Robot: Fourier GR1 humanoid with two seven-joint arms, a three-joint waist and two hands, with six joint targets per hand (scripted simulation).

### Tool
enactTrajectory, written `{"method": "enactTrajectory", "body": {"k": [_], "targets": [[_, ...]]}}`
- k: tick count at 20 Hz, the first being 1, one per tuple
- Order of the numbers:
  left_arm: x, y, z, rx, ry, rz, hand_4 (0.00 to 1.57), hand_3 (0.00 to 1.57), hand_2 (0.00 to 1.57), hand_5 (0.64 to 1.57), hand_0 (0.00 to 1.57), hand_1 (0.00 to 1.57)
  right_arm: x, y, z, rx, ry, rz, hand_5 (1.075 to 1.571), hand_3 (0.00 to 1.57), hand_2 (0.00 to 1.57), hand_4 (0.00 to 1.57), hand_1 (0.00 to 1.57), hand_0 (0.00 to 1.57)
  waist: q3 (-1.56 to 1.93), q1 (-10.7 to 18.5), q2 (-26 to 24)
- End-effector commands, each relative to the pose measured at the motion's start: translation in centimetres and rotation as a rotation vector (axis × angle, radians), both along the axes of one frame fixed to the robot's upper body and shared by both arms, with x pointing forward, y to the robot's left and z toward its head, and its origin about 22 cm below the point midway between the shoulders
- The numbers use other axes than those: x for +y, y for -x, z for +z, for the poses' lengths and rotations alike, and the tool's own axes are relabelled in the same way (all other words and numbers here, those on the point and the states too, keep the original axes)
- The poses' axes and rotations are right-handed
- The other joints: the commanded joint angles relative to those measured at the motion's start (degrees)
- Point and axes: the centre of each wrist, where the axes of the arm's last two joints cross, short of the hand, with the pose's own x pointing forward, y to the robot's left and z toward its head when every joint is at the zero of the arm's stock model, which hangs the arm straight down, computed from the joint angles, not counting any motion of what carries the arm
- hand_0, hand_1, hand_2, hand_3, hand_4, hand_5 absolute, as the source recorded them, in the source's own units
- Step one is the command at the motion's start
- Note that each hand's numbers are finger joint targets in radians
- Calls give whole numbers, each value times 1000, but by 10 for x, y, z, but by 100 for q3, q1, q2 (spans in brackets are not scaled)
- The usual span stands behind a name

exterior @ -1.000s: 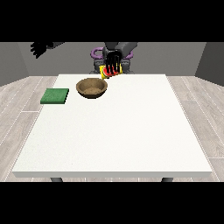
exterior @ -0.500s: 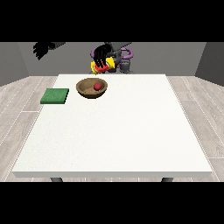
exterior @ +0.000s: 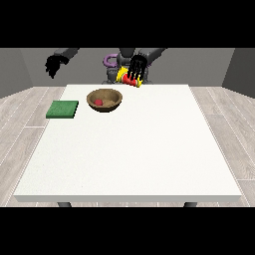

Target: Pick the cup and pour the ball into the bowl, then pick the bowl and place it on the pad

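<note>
Ball [exterior: 98, 102] now rests in bowl [exterior: 105, 99], absent earlier, so pour is done; hand at view's right [exterior: 137, 67] has fingers curled on tilted cup [exterior: 130, 79], other hand [exterior: 54, 64] curled, empty; pad [exterior: 63, 109] bare.

The ball [exterior: 98, 102] lies in the bowl [exterior: 110, 96], right of the pad [exterior: 63, 109].

A large white square table [exterior: 129, 149] is seen filling most of the front view, its top bare across the near half. Two dark legs [exterior: 63, 204] are glimpsed beneath its near edge. It is set on a floor of pale grey wood-look planks [exterior: 20, 124], and plain grey walls [exterior: 239, 64] are seen behind.
</note>
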Motion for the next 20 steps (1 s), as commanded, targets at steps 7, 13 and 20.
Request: {"method": "enactTrajectory", "body": {"k": [7,13,20], "targets": [[25,-2,109,-80,1057,-101,361,0,0,1465,0,0,37,-18,-6,-17,-50,-36,1571,0,0,664,0,0,-73,653,781],[130,-11,143,-3,1229,-305,202,0,0,1491,0,0,32,3,-23,-6,-49,-179,1571,0,0,252,0,0,-16,1350,949],[250,-15,178,-46,1259,-408,351,0,0,1504,0,0,66,-21,-15,-103,-88,-199,1569,0,0,0,0,0,19,1420,1578]]}}
